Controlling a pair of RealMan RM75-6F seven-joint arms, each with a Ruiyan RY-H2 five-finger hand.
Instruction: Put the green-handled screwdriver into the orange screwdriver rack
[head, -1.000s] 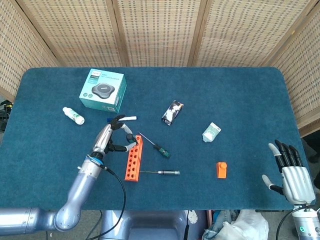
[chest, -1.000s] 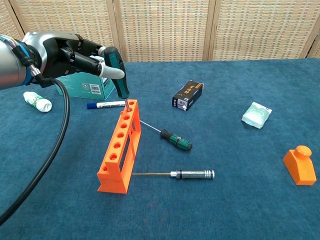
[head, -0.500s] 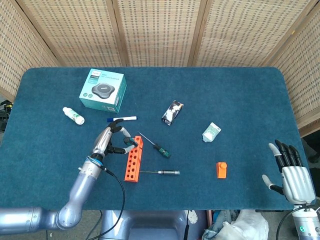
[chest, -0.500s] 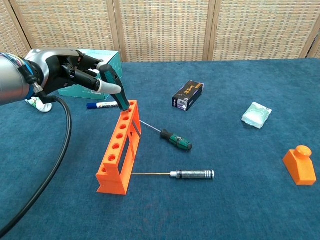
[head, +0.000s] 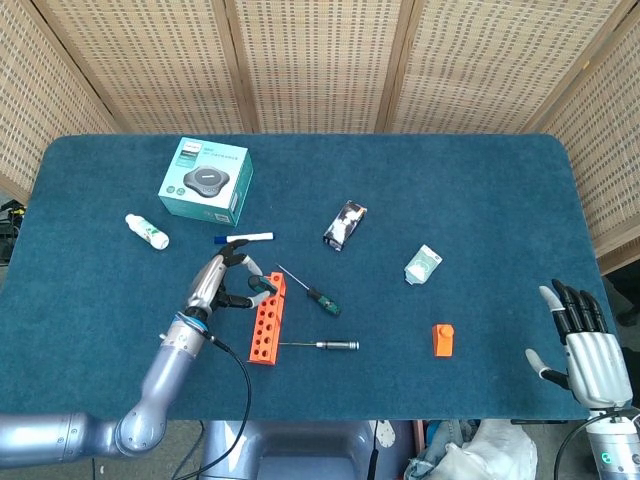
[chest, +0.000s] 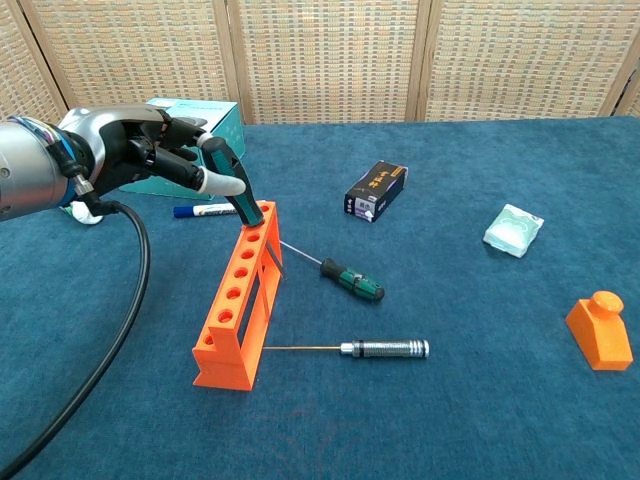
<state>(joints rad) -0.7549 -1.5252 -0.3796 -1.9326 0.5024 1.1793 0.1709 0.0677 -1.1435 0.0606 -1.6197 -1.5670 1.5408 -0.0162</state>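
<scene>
My left hand (chest: 145, 150) grips a green-handled screwdriver (chest: 229, 184) by its handle. The tool leans to the left, and its shaft stands in the second-farthest hole of the orange rack (chest: 238, 300). The head view shows the same left hand (head: 221, 281) holding the screwdriver (head: 261, 285) at the far end of the rack (head: 266, 320). A second, smaller green-handled screwdriver (chest: 352, 280) lies flat on the cloth just right of the rack. My right hand (head: 584, 342) rests open at the table's near right corner, holding nothing.
A silver-handled screwdriver (chest: 384, 348) lies near the rack's front end. A blue-capped marker (chest: 207, 210), a teal box (head: 206, 180) and a white bottle (head: 147, 231) lie behind the left hand. A black box (chest: 376, 190), a white-green packet (chest: 514, 229) and an orange block (chest: 600, 331) sit to the right.
The left hand has come down and the screwdriver has sunk into the rack's second-farthest hole, tilting more to the left. The right hand has stayed put.
</scene>
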